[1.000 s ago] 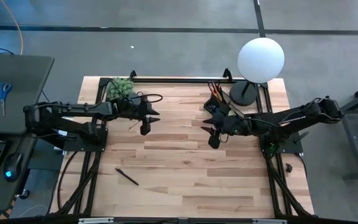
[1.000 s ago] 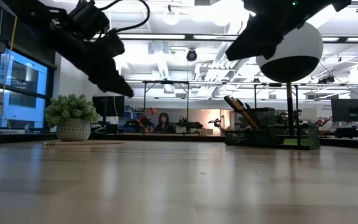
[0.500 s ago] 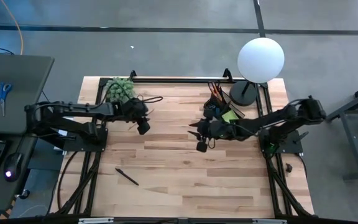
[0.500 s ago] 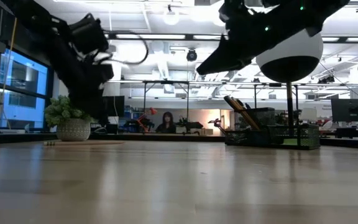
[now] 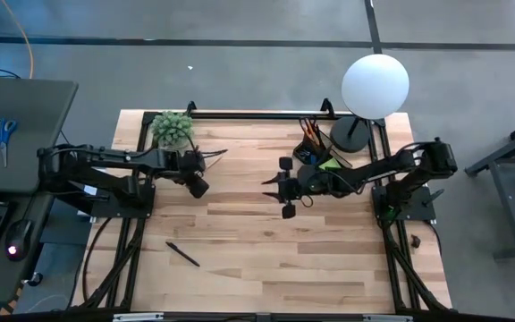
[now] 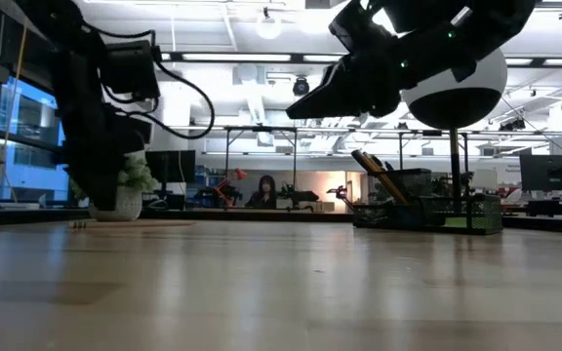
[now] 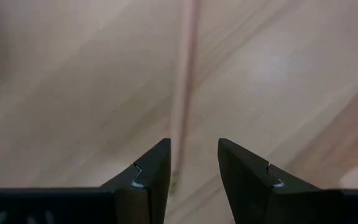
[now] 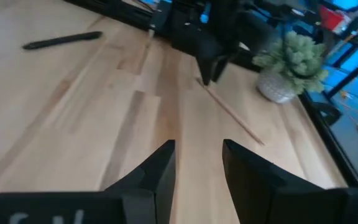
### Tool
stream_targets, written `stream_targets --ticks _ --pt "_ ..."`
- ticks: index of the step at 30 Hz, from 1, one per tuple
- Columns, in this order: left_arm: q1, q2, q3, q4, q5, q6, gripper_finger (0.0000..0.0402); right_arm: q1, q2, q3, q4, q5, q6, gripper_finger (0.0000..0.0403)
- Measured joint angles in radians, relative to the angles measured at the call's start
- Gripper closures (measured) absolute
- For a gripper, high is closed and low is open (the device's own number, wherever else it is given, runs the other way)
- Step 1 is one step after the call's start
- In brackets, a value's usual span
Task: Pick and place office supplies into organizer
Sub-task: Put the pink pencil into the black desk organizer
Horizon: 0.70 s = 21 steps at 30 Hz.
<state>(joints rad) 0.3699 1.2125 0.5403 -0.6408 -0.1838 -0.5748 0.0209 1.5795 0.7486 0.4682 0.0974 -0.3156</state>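
A wooden pencil (image 8: 230,115) lies flat on the table near the plant. My left gripper (image 5: 197,185) points down over one end of it, open. In the left wrist view the pencil (image 7: 183,93) runs between the fingers, close to one fingertip (image 7: 160,155); I see no touch. My right gripper (image 5: 268,183) hangs open above the table's middle, nothing between its fingers (image 8: 163,158). A black pen (image 5: 183,254) lies toward the near left. The black organizer (image 5: 315,143) stands at the far right with pens and pencils upright in it and a lime-green pad (image 5: 329,165) beside it.
A white globe lamp (image 5: 375,85) on a black base stands behind the organizer at the far right corner. A small potted plant (image 5: 172,128) sits at the far left, just beyond my left gripper. Bare wood lies between the two arms and toward the near edge.
My left gripper has tipped from slanting to pointing down, rolled, and sunk toward the table near the plant, over the pencil. My right gripper has gone toward the table's left edge and lower, rolling as it went. Neither gap has changed.
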Motion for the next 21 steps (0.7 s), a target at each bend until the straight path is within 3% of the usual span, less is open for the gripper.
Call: stream_targets --ticks 7,21 --pt "-0.017 0.011 0.022 -0.152 -0.058 -0.120 0.0280 -0.028 0.000 0.000 -0.040 -0.058 0.013 0.0279" --pt "-0.050 0.125 0.021 -0.116 -0.075 -0.061 0.0280 -0.023 0.000 0.000 -0.001 -0.086 0.114 0.0279"
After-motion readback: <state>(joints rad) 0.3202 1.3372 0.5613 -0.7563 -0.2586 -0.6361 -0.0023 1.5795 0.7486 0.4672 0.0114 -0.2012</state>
